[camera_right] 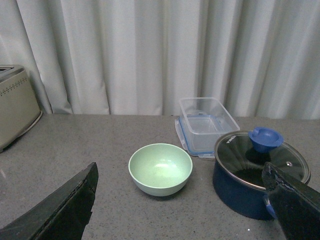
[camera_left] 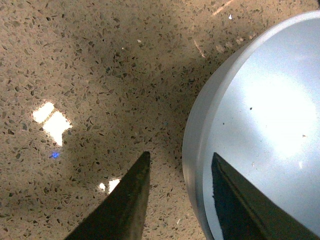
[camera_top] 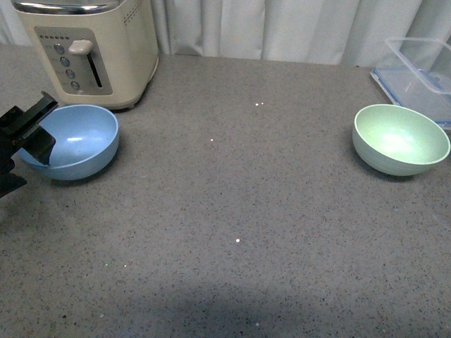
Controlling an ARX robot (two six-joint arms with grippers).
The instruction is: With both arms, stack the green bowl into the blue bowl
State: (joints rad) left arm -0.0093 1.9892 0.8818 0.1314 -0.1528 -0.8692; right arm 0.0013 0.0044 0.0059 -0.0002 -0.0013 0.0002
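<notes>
My left gripper (camera_left: 180, 157) is open around the rim of the blue bowl (camera_top: 77, 141) at nine o'clock. My right gripper (camera_right: 180, 170) is wide.

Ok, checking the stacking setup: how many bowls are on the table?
2. The blue bowl sits left, by the toaster; the green bowl sits right, by the clear container. No others show.

Left gripper (camera_left: 180, 156), jaws apart, straddles bowl (camera_left: 265, 115) rim: one finger inside, other outside over speckled counter (camera_left: 100, 60).
</notes>
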